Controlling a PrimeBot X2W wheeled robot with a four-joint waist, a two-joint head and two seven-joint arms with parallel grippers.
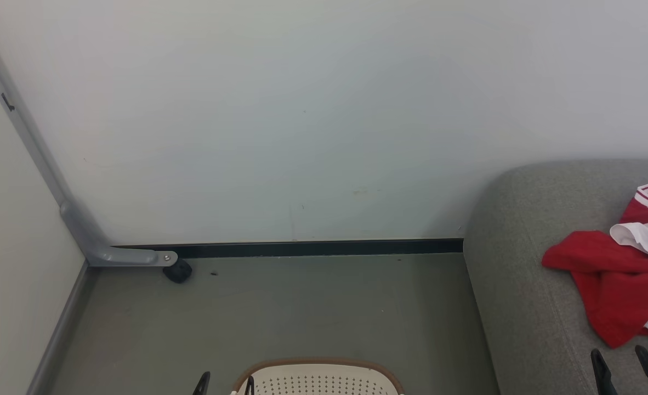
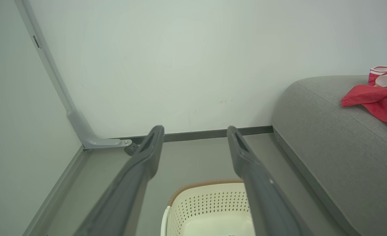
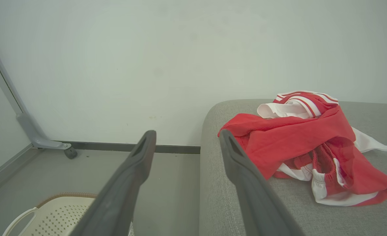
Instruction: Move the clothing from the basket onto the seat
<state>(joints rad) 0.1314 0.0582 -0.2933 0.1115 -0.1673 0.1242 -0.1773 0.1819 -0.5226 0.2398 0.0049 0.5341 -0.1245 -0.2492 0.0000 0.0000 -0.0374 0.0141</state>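
The red clothing (image 1: 614,280) with white striped trim lies in a heap on the grey seat (image 1: 521,285) at the right. It shows crumpled in the right wrist view (image 3: 298,144) and at the right edge of the left wrist view (image 2: 377,98). The cream basket (image 1: 318,378) with a brown rim stands on the floor at the bottom centre; what shows of its inside (image 2: 213,223) is bare. My left gripper (image 1: 225,383) is open beside the basket's left rim. My right gripper (image 1: 620,362) is open over the seat's front, just below the clothing. Both hold nothing.
A white wall runs along the back with a dark skirting strip (image 1: 313,248). A grey metal leg with a small black caster (image 1: 177,271) stands in the left corner. Grey floor (image 1: 302,307) lies between the wall, basket and seat.
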